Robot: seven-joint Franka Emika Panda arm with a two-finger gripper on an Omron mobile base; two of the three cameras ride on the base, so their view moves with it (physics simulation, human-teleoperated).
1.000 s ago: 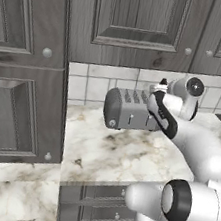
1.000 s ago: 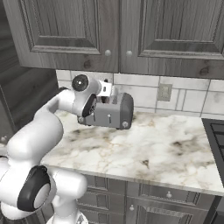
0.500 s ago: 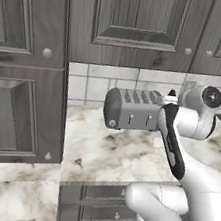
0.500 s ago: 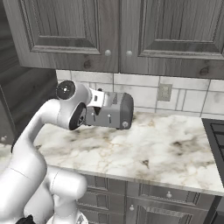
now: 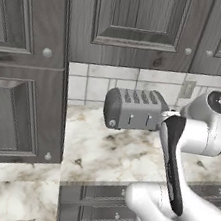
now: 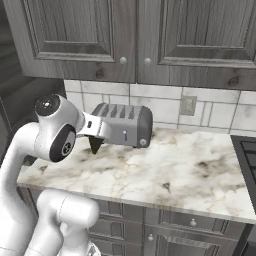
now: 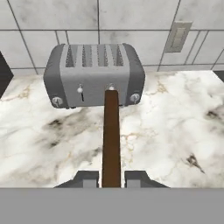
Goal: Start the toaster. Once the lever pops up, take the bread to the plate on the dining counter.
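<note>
Toaster: boxy gray, four top slots, dark rounded ends.

Both base views look forward and down at the same toaster from the left and right of its front; the hand view faces its front, closer.

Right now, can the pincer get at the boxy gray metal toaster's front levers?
Probably not cleanly: the pincer is shut on a flat brown bread slice jutting toward the toaster; nothing else blocks it.
</note>
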